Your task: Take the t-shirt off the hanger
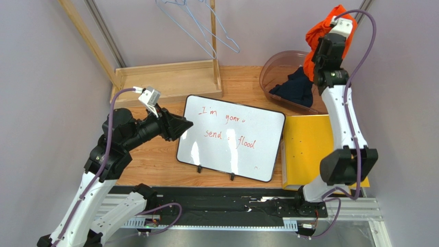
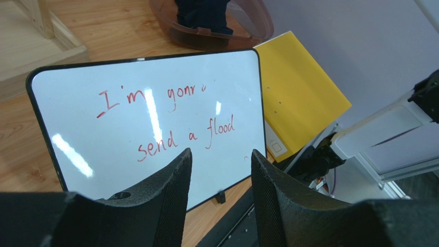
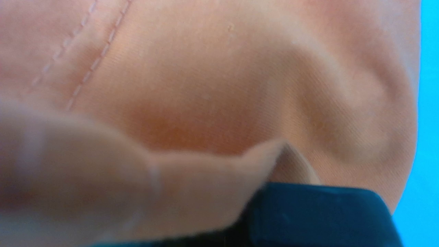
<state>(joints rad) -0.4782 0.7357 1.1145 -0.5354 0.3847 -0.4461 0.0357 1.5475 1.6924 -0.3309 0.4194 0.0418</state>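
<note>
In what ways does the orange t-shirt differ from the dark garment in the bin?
Colour: the orange t-shirt is bright; the dark garment is navy or black. Support: the orange t-shirt hangs in the air, pinched by the right fingers; the dark garment lies inside the bin. Both are crumpled cloth.

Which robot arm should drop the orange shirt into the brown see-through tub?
Right. The right gripper is shut on the orange fabric t-shirt, held up near the brown translucent plastic tub. The left gripper hangs open and empty over the white dry-erase board, away from the tub.
</note>
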